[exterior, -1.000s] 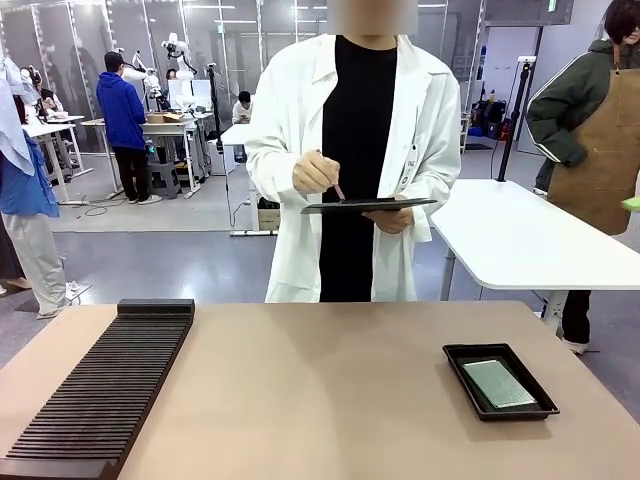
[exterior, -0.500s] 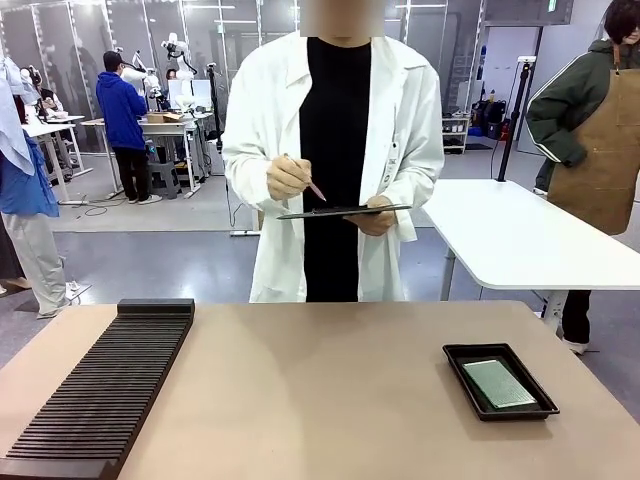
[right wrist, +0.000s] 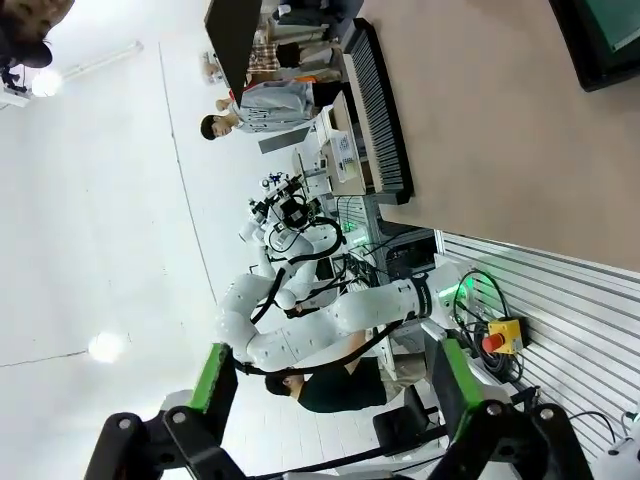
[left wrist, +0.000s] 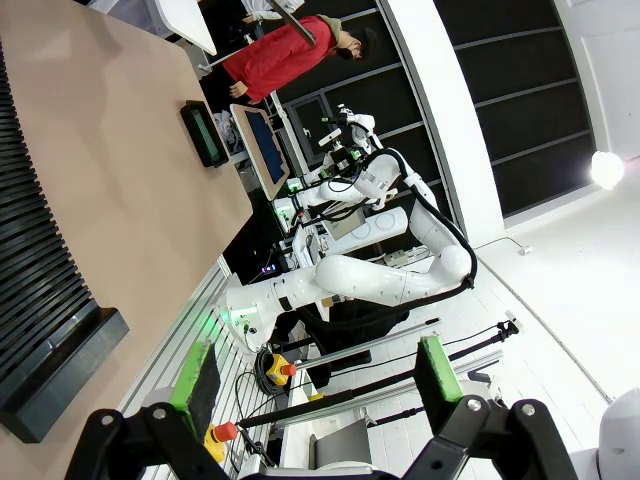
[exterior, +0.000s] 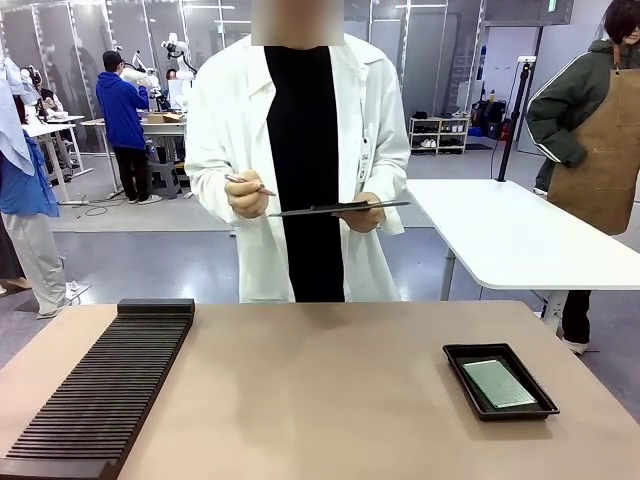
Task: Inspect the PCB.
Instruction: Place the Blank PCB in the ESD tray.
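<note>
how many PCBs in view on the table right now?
1. The PCB lies flat in the black tray on the table's right side, nearer the right arm. The slotted black rack on the left appears to hold no boards, though its slots could hide one.

The person (exterior: 300, 160) wears a long white lab coat, open over a black top. Each tool (left wrist: 315, 385) is black, with green pads (left wrist: 437, 368) on its fingers.

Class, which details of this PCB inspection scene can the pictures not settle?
- PCB, front view: too small to read its components.
- Clipboard, front view: seen edge-on, top surface hidden.
- Black tray, right wrist view: cut off by the picture's edge.
- Slotted rack, front view: near end cut off at the bottom edge.
</note>
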Controlling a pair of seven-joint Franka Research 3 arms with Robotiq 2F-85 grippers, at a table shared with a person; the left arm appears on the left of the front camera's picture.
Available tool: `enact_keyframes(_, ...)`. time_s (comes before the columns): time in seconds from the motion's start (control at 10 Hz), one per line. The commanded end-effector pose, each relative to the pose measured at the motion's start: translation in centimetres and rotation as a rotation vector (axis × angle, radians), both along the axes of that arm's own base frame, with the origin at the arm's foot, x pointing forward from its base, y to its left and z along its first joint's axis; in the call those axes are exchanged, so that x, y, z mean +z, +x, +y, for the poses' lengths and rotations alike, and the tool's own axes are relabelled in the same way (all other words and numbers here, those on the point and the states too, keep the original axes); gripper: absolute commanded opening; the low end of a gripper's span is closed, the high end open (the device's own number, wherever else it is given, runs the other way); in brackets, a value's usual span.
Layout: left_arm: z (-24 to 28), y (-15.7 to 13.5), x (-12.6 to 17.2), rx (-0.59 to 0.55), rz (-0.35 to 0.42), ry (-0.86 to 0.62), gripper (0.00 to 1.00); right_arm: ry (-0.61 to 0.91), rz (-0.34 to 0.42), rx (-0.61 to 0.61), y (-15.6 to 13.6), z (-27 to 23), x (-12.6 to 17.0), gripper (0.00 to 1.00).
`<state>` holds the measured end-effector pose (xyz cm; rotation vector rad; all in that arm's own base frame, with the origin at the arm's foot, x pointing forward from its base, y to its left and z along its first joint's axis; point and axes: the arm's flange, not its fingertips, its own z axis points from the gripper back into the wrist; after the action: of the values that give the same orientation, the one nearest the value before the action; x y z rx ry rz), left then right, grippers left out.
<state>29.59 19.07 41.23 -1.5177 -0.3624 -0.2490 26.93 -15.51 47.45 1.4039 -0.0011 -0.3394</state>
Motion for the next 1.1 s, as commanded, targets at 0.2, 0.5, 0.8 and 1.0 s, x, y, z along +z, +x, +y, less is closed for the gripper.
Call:
enact_keyframes(0.2, -0.14, -0.09, 0.56, -0.001, 0.015, 0.003, 1.0, -0.012, 0.002, 0.01, 0.06, -0.09, 0.48, 1.0)
enact_keyframes(0.5, -0.14, -0.09, 0.56, -0.001, 0.015, 0.003, 1.0, -0.012, 0.002, 0.01, 0.06, -0.09, 0.48, 1.0)
enact_keyframes(0.8, -0.14, -0.09, 0.56, -0.001, 0.015, 0.003, 1.0, -0.012, 0.002, 0.01, 0.06, -0.09, 0.48, 1.0)
enact_keyframes(1.0, -0.14, -0.09, 0.56, -0.001, 0.015, 0.003, 1.0, -0.012, 0.002, 0.01, 0.06, -0.09, 0.48, 1.0)
